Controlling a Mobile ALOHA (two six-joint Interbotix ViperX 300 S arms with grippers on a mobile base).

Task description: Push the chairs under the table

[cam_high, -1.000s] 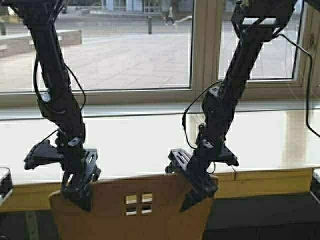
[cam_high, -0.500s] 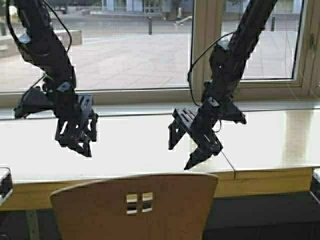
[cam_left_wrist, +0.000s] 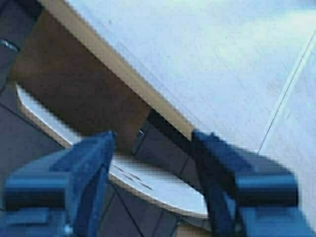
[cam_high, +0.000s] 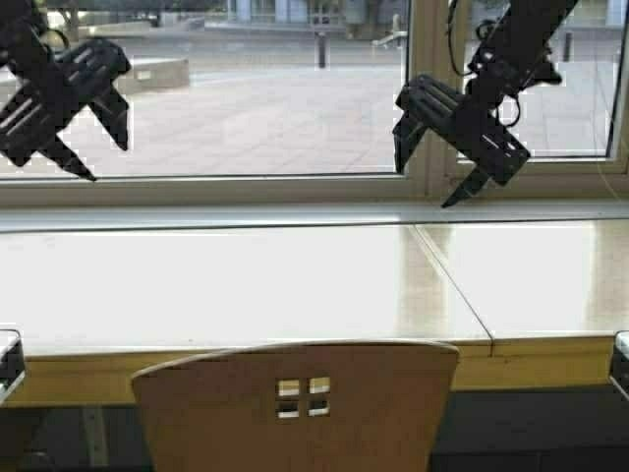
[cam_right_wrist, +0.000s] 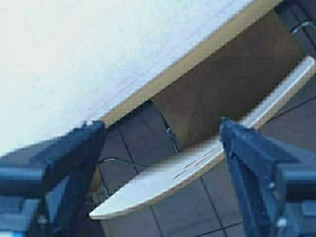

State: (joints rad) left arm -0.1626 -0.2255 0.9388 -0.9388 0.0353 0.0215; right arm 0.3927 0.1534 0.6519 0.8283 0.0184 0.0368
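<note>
Both arms are hovering high before the window, left gripper [cam_high: 74, 128] and right gripper [cam_high: 432, 167] spread wide and holding nothing, while the chair [cam_high: 295, 408] is sitting tucked against the table [cam_high: 246, 285] front edge.

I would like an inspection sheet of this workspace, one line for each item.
Surface: table glossy, pale, seam on its right part.
Job's things: one chair, its back close to the table's front edge, seat under the top.
Clutter: nothing seen.
Grippers: left gripper and right gripper raised before the window, both open, empty.
Cables: nothing seen clearly.
Surroundings: paved yard outside.
</note>
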